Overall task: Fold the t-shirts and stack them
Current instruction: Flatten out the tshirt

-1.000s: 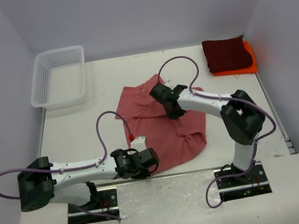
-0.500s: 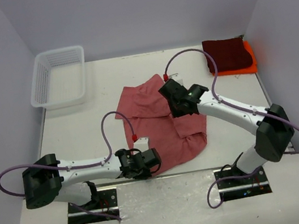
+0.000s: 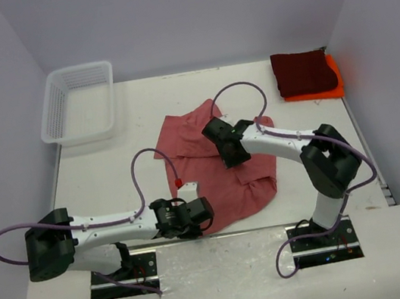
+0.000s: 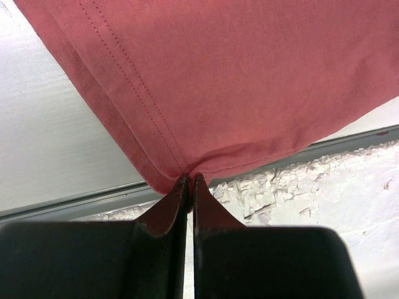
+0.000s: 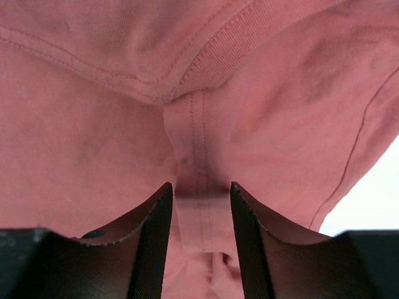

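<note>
A white bench [image 3: 110, 164] is sitting between pale walls, and the rose shirt [image 3: 214, 185] is lying rumpled at its middle. The left jaws are pinching the shirt's hem corner at its 6 o'clock edge, closed tight on the cloth. The right jaws are standing partly apart over the 12 o'clock half, straddling a seam ridge [image 5: 201, 156] that is running straight ahead of them toward the ribbed neckband [image 5: 212, 56]. They look better placed for that end. The maroon shirt [image 3: 302, 71] is resting folded on the orange shirt [image 3: 335, 85] at 1 o'clock, well apart.
</note>
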You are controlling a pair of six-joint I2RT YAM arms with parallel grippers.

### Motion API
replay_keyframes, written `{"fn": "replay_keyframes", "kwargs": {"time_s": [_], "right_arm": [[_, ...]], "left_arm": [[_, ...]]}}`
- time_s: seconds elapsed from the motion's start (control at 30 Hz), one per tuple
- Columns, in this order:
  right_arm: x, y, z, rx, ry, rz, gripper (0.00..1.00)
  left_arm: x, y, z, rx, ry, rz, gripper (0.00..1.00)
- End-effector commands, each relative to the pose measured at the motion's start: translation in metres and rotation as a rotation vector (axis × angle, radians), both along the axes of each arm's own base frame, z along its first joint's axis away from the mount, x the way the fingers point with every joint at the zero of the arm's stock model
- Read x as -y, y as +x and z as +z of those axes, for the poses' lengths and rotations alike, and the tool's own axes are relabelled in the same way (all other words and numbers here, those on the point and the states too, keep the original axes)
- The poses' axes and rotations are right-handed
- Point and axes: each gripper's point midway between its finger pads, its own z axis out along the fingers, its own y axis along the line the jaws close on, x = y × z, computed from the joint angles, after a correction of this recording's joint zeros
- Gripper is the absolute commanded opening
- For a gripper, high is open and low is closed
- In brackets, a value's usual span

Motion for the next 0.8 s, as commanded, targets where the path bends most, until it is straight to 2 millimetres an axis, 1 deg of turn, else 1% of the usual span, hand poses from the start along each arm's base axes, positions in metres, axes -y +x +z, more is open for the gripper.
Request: {"fn": "replay_keyframes", "kwargs": {"time_s": [0.0,0.13,0.17,0.23,0.27,0.33,0.37,0.43,0.47,0.53,0.57,0.6,0.63,0.67,0.7,0.73,0.77], "right_arm": [[-0.014,0.019,0.010,0.054,0.038,0.000,0.43],[-0.014,0.022,0.006,0.052,0.037,-0.006,0.38],[-0.013,0.023,0.006,0.052,0.035,-0.008,0.34],[-0.013,0.024,0.007,0.054,0.030,-0.007,0.29],[-0.012,0.025,0.008,0.060,0.030,-0.010,0.23],[-0.012,0.028,0.010,0.064,0.031,-0.013,0.17],[-0.013,0.030,0.013,0.070,0.034,-0.013,0.09],[-0.010,0.032,0.016,0.076,0.018,-0.018,0.00],[-0.009,0.033,0.018,0.079,0.011,-0.018,0.00],[-0.009,0.037,0.029,0.102,0.007,-0.019,0.00],[-0.011,0.041,0.038,0.120,0.018,-0.021,0.00],[-0.011,0.044,0.053,0.144,0.024,-0.017,0.00],[-0.009,0.042,0.057,0.148,0.019,-0.016,0.00],[-0.010,0.044,0.071,0.170,0.034,-0.016,0.00],[-0.009,0.041,0.080,0.177,0.037,-0.009,0.00],[-0.009,0.039,0.100,0.209,0.072,-0.006,0.00],[-0.009,0.038,0.113,0.225,0.095,-0.003,0.00]], "left_arm": [[-0.003,0.003,0.004,0.018,-0.011,0.021,0.00],[-0.004,0.003,0.004,0.019,-0.014,0.021,0.00],[-0.005,0.003,0.003,0.020,-0.012,0.021,0.00],[-0.005,0.002,0.003,0.018,-0.012,0.021,0.00],[-0.005,0.002,0.002,0.017,-0.012,0.019,0.00],[-0.005,0.002,0.002,0.015,-0.014,0.018,0.00],[-0.005,0.002,0.001,0.015,-0.014,0.016,0.00],[-0.006,0.001,0.001,0.014,-0.014,0.016,0.00],[-0.006,0.001,0.000,0.014,-0.013,0.018,0.00],[-0.006,0.001,0.000,0.013,-0.013,0.017,0.00],[-0.005,0.001,0.000,0.013,-0.019,0.015,0.00],[-0.005,0.001,0.000,0.012,-0.021,0.015,0.00],[-0.005,0.001,0.000,0.013,-0.020,0.014,0.00],[-0.005,0.001,-0.001,0.012,-0.019,0.014,0.00],[-0.005,0.001,0.000,0.013,-0.020,0.014,0.00],[-0.005,0.001,-0.001,0.013,-0.020,0.014,0.00],[-0.004,0.001,-0.001,0.013,-0.021,0.012,0.00]]}}
